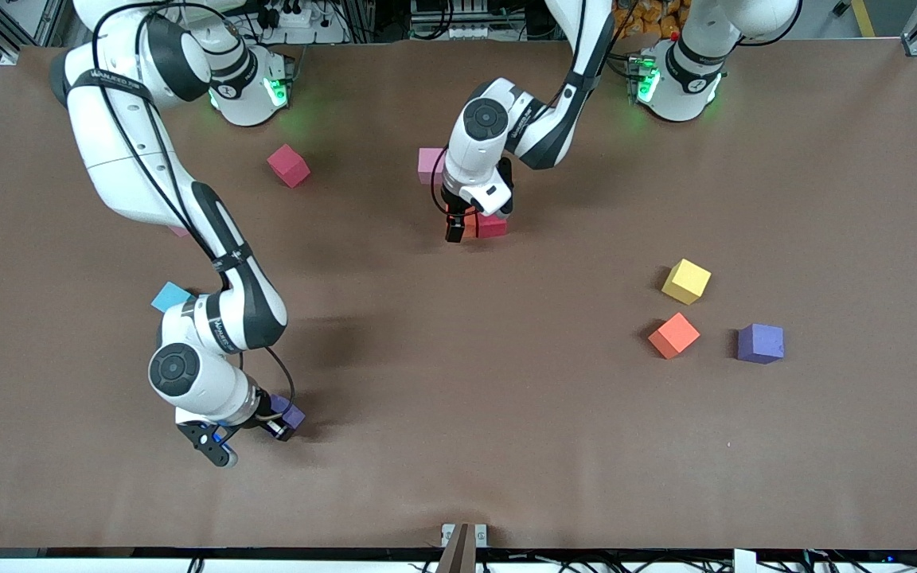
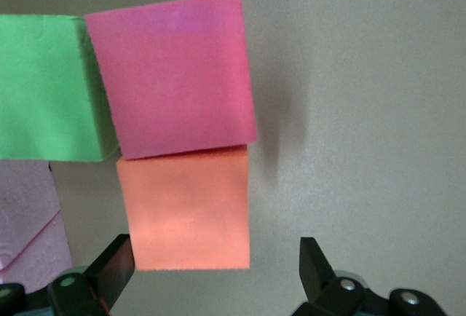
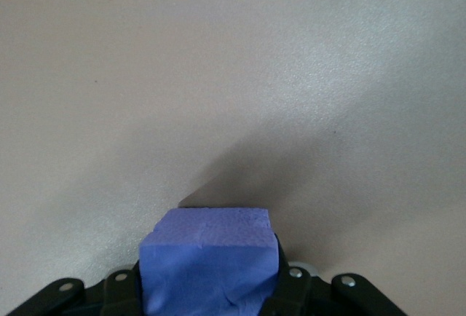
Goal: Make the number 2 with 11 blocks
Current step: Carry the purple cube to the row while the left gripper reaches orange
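Note:
A cluster of blocks lies mid-table: in the left wrist view an orange block [image 2: 189, 210] touches a red-pink block [image 2: 175, 76], with a green block [image 2: 44, 87] and a pale pink block [image 2: 25, 214] beside them. My left gripper [image 2: 215, 269] stands open astride the orange block's end, not gripping it. From the front, the left gripper [image 1: 466, 227] covers most of this cluster; the red-pink block [image 1: 494, 226] and pale pink block [image 1: 429, 165] show. My right gripper [image 3: 207, 287] is shut on a purple block [image 3: 207, 265] low over the table near the front camera, also seen as the purple block [image 1: 292, 414].
Loose blocks: red [image 1: 289, 165] near the right arm's base, teal-blue [image 1: 170, 297] by the right forearm, and yellow [image 1: 686, 281], orange [image 1: 674, 335] and purple [image 1: 760, 343] toward the left arm's end of the table.

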